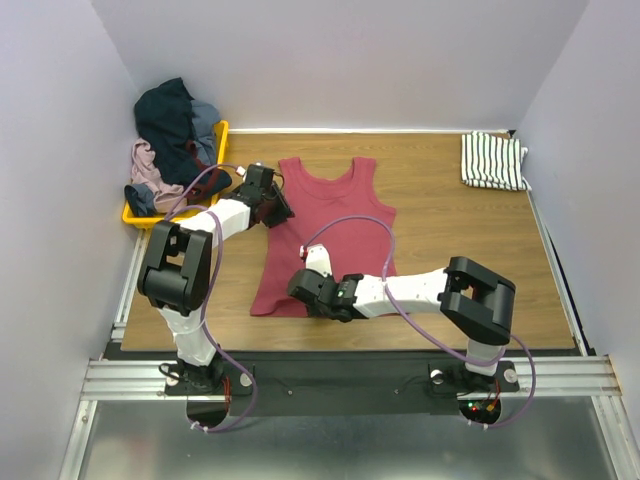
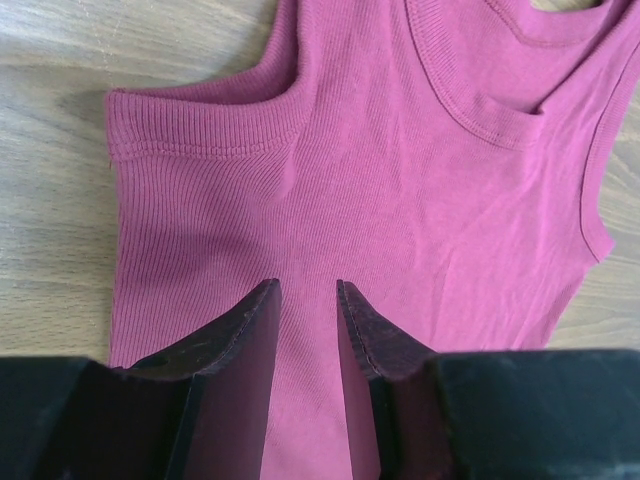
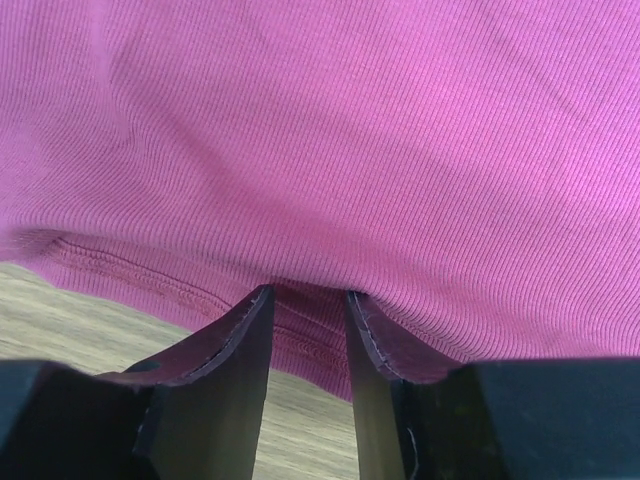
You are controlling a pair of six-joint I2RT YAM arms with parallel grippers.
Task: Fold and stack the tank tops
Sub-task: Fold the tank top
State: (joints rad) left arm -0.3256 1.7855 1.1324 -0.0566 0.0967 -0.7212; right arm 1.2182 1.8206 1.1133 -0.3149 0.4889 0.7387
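The dark red tank top (image 1: pixel 330 225) is lying lengthwise away from the arms — right end effector (image 3: pixel 308 293) closing on its near hem, left end effector (image 2: pixel 306 285), grip unclear, hovering above its left side.

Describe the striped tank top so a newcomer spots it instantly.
On the wooden table, look to the far right corner. The striped tank top lies folded there. It alone is white with dark stripes; the dark red tank top is plain.
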